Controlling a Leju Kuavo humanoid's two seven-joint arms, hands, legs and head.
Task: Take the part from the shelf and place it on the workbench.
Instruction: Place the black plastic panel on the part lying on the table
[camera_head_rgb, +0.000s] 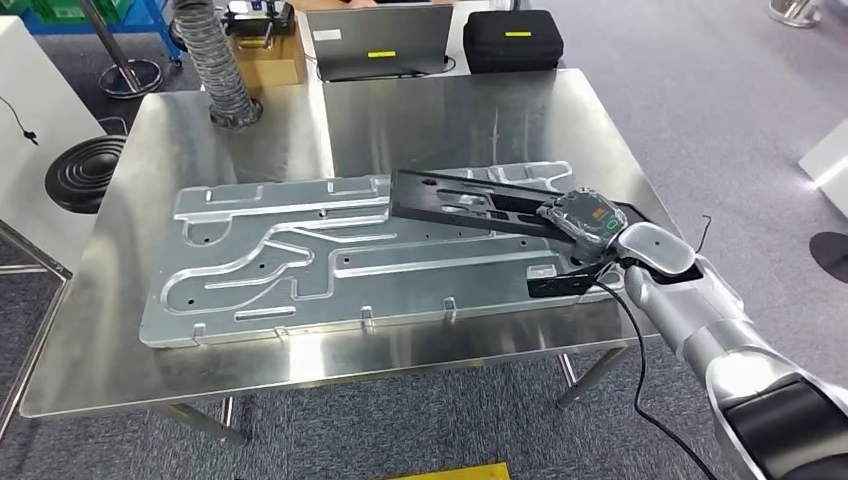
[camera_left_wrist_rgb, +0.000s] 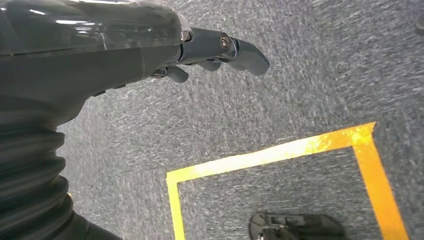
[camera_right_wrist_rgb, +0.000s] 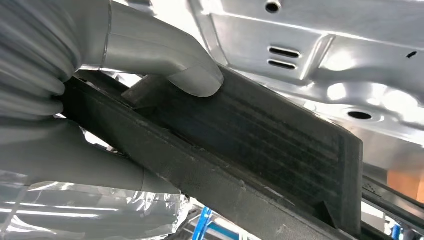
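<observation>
Black part (camera_head_rgb: 470, 200) is held above the silver plate (camera_head_rgb: 300, 250) on my tabletop (camera_head_rgb: 150, 370); my right hand (camera_head_rgb: 585, 225) is gripping it, my left hand (camera_left_wrist_rgb: 150, 45) is hanging loose, holding nothing.

The part (camera_head_rgb: 470, 200) is matte black with fine ribbed lines, the machined plate (camera_head_rgb: 300, 260) and workbench (camera_head_rgb: 120, 370) are bright silver, the right hand (camera_right_wrist_rgb: 165, 65) is pale grey, and yellow tape (camera_left_wrist_rgb: 280, 152) crosses speckled grey carpet (camera_left_wrist_rgb: 300, 90).

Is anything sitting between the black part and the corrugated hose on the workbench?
Head view: between the black part and the corrugated hose lies bare steel workbench, plus the machined aluminium plate's edge.
</observation>
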